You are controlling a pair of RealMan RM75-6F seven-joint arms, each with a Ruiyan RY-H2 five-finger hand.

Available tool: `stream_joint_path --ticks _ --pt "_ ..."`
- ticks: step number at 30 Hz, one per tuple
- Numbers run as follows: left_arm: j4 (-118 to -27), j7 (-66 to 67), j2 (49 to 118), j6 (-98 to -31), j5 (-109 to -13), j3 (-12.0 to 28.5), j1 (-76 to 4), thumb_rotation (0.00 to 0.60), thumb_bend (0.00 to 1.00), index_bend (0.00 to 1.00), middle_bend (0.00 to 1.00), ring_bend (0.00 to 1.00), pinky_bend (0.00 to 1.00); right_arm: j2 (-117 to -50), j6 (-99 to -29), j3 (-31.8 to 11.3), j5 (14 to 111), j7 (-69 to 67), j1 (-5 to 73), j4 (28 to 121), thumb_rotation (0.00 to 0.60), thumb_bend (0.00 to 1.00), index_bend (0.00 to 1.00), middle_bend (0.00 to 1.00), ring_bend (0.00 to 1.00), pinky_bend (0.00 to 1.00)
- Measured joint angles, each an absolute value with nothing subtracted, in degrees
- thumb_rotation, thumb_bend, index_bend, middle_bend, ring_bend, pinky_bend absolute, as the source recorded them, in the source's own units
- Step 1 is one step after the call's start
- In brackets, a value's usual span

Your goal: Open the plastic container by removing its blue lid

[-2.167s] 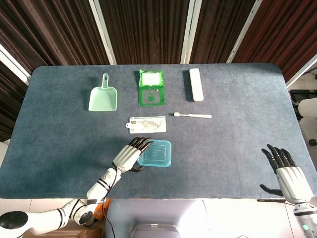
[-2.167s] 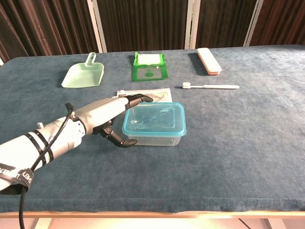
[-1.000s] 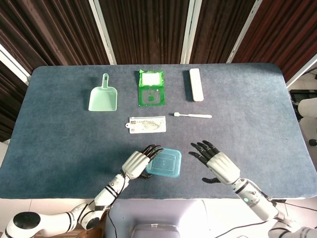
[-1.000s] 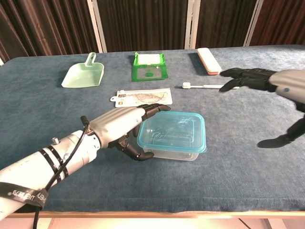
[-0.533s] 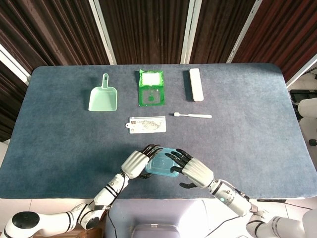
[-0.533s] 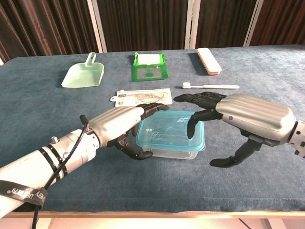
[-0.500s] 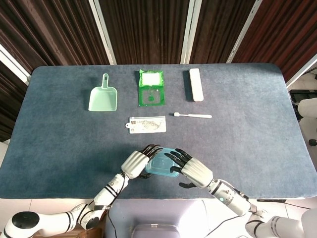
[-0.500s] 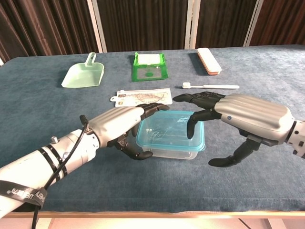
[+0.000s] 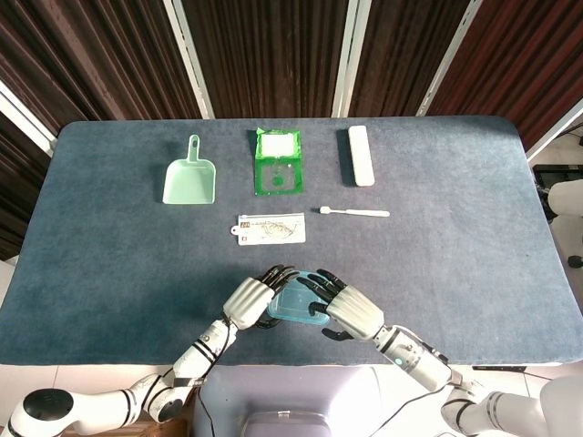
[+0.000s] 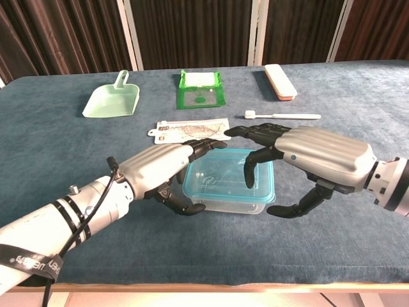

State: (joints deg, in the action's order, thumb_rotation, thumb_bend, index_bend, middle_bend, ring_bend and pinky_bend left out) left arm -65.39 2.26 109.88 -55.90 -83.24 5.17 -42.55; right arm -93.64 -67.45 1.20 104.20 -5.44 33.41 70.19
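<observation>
The clear plastic container (image 10: 225, 192) with its blue lid (image 9: 293, 306) stands near the table's front edge, lid on. My left hand (image 10: 155, 169) grips its left end, fingers lying over the lid's left rim and the thumb curled against the side wall. From the right, my right hand (image 10: 311, 155) reaches over the lid with fingers spread, one fingertip pointing down at the lid's right part. Its thumb hooks under toward the container's front right corner; I cannot tell whether it touches. In the head view both hands (image 9: 248, 299) (image 9: 352, 313) cover the container's ends.
Behind the container lie a flat printed packet (image 10: 192, 128) and a white toothbrush (image 10: 284, 116). Further back are a green dustpan (image 10: 112, 99), a green pouch (image 10: 201, 89) and a white case (image 10: 280, 81). The table's front edge (image 10: 204, 284) runs close below the hands.
My right hand has come in from the right and spread over the lid's right side. Before that, the left hand dragged the container nearer and to the right; both have since kept still.
</observation>
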Motion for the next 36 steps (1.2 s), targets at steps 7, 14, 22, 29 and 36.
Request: stream_joint_path --ticks 7,14,22,29,36 --pt "-66.1 2.4 109.5 -56.0 -83.4 4.9 -42.5 0.6 0.28 0.0 0.62 0.41 0.48 -93.9 -67.6 1.4 103.0 -4.9 33.7 69.3 0.6 0.38 0.58 0.02 0.0 0.0" --pt "-66.5 2.5 109.3 -55.9 -83.6 4.7 -42.5 0.6 0.28 0.0 0.63 0.42 0.48 -94.2 -68.0 1.8 102.4 -5.8 34.1 69.1 0.6 0.38 0.6 0.03 0.0 0.0" --pt "-66.1 2.5 109.5 -55.9 -83.5 4.5 -42.4 0.6 0.28 0.0 0.63 0.42 0.49 -94.2 -68.3 1.9 101.6 -5.7 34.4 69.6 0.6 0.38 0.6 0.03 0.0 0.0" --pt "-65.6 2.5 109.8 -56.0 -83.7 4.3 -42.3 0.6 0.28 0.0 0.64 0.43 0.49 -94.1 -68.2 1.9 101.0 -5.9 34.7 70.3 0.6 0.38 0.6 0.03 0.0 0.0" --pt "-65.0 2.7 110.2 -56.2 -83.9 4.2 -42.3 0.6 0.28 0.0 0.65 0.44 0.5 -93.6 -68.5 1.9 100.6 -5.7 34.9 71.4 0.6 0.38 0.59 0.03 0.0 0.0"
